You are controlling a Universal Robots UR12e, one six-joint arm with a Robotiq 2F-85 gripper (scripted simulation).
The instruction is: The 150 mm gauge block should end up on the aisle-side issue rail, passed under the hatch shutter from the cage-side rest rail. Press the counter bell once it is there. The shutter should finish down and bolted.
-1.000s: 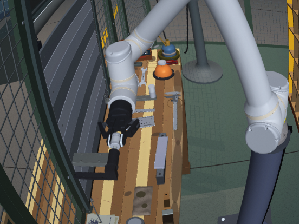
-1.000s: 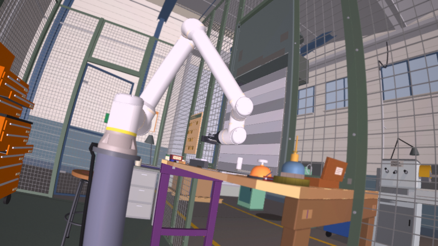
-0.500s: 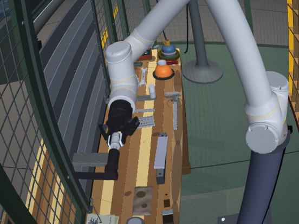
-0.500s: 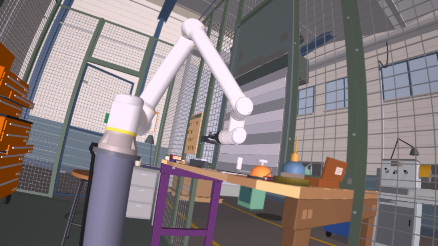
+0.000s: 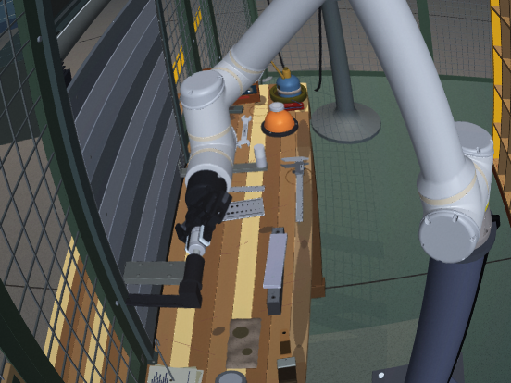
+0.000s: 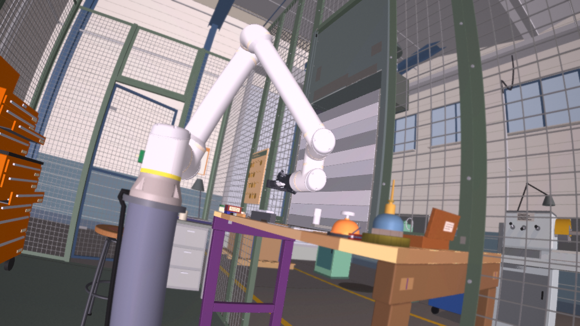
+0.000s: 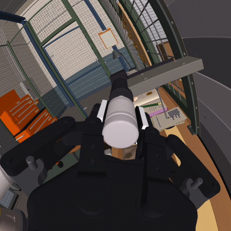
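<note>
My gripper (image 5: 198, 236) (image 7: 122, 114) is clamped on the pale grey knob (image 7: 120, 122) of the shutter's bolt, its two white finger pads on either side of the knob. The knob continues into a black bolt handle (image 5: 193, 277) that runs into a grey bracket (image 5: 155, 273) (image 7: 164, 74) on the hatch frame. The slatted shutter (image 5: 125, 134) (image 6: 338, 162) stands down beside the bench. The long grey gauge block (image 5: 275, 260) lies on the bench's near side, resting across a dark rail support (image 5: 274, 301). The orange counter bell (image 5: 279, 121) (image 6: 344, 226) sits at the bench's far end.
The wooden bench (image 5: 245, 240) carries a caliper (image 5: 298, 185), a perforated strip (image 5: 243, 209), a spanner (image 5: 242, 131) and a blue oil can (image 5: 288, 85). Papers (image 7: 170, 116) lie at its near end. Mesh cage walls surround it.
</note>
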